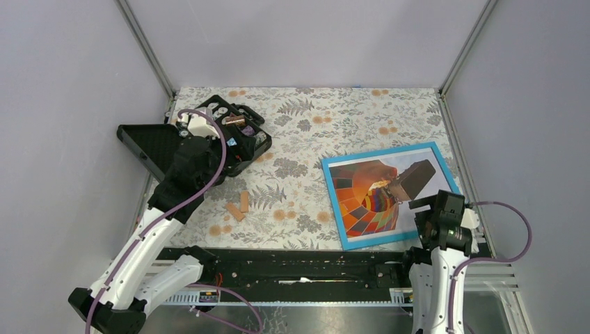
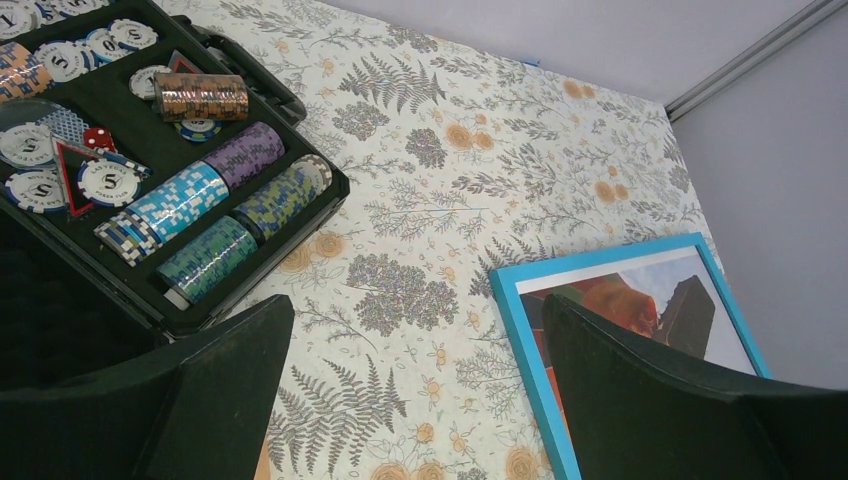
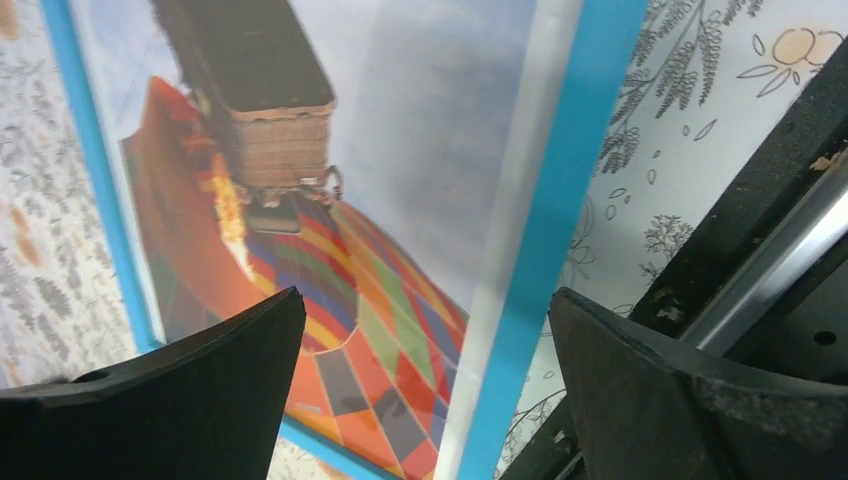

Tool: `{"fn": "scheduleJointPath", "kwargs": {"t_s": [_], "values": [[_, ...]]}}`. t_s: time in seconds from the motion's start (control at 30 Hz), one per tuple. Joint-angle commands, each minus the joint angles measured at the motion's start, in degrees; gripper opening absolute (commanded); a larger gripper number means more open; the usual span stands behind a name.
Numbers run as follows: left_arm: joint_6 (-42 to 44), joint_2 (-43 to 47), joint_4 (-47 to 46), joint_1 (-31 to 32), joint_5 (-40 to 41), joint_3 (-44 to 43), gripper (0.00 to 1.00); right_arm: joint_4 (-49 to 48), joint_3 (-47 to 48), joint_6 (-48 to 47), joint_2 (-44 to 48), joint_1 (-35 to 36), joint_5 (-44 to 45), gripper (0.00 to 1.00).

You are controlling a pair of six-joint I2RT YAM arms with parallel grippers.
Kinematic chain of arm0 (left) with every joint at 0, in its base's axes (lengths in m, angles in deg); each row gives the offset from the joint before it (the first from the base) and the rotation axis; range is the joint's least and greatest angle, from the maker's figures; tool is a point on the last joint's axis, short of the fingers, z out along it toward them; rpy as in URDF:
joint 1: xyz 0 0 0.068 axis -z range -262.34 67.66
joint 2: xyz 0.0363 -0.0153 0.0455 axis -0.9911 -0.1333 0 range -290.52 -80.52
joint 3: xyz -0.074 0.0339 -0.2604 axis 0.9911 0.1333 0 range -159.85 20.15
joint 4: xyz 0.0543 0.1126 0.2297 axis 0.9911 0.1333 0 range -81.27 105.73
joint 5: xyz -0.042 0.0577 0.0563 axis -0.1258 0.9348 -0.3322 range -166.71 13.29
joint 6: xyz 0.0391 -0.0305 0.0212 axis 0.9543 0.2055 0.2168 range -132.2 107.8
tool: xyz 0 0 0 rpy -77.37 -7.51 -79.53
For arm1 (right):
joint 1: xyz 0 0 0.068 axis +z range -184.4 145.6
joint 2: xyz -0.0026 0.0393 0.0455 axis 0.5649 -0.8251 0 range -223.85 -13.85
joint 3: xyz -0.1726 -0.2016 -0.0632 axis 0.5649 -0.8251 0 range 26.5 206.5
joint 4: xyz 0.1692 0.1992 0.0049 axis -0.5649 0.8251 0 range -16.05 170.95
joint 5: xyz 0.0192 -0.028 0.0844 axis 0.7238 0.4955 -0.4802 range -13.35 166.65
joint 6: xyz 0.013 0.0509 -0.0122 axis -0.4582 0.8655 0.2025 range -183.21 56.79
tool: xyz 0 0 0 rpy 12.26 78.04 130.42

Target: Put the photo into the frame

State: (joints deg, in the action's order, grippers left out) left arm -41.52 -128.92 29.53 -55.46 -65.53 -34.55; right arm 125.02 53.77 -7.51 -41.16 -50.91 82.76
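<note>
The frame (image 1: 332, 202), with its bright blue rim up, lies flat on the flowered table at the right. The photo (image 1: 362, 198) of the orange-red balloon shows face up inside the rim, with a white strip along one side. My right gripper (image 1: 433, 209) is open and empty above the frame's near right corner. In the right wrist view the gripper (image 3: 425, 390) has the rim (image 3: 570, 200) and the photo (image 3: 400, 200) below its fingers. My left gripper (image 1: 224, 149) is open and empty above the table by the black case. The left wrist view shows it (image 2: 420, 400) with the frame (image 2: 520, 340) and photo (image 2: 650, 290) at the right.
A black case (image 1: 259, 145) of poker chips stands open at the back left, its lid (image 1: 146, 142) laid out to the left; it also shows in the left wrist view (image 2: 320, 185). Two small brown blocks (image 1: 238, 205) lie at the table's front left. A black rail (image 1: 292, 268) runs along the near edge.
</note>
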Motion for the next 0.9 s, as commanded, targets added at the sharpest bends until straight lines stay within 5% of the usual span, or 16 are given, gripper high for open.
{"fn": "scheduleJointPath", "kwargs": {"t_s": [0.0,0.17,0.3,0.5,0.7,0.87], "values": [[1.11,0.88,-2.97,0.19,0.9,0.38,0.99,3.68,6.97,-3.22,-1.55,0.53,-1.74,1.0],[1.25,0.16,-2.87,0.26,0.52,0.08,0.99,9.74,18.77,-8.24,-3.4,0.52,-11.79,1.0],[1.8,-0.55,-1.91,0.29,0.15,-2.15,0.99,8.45,36.09,-23.04,-9.3,0.67,-19.11,1.0],[1.09,-3.48,4.49,0.24,-4.22,-22.21,0.99,-0.12,59.66,-32.78,-15.8,0.87,-21.07,1.0],[5.19,-4.56,2.48,0.19,-6.02,-35.76,0.99,-16.36,65.83,-31.26,-13.69,0.87,-16.45,1.0],[7.87,-3.81,2.49,0.2,-4.03,-40.3,0.99,-19.97,68.24,-31.84,-13.89,0.91,-17.15,1.0]]}}
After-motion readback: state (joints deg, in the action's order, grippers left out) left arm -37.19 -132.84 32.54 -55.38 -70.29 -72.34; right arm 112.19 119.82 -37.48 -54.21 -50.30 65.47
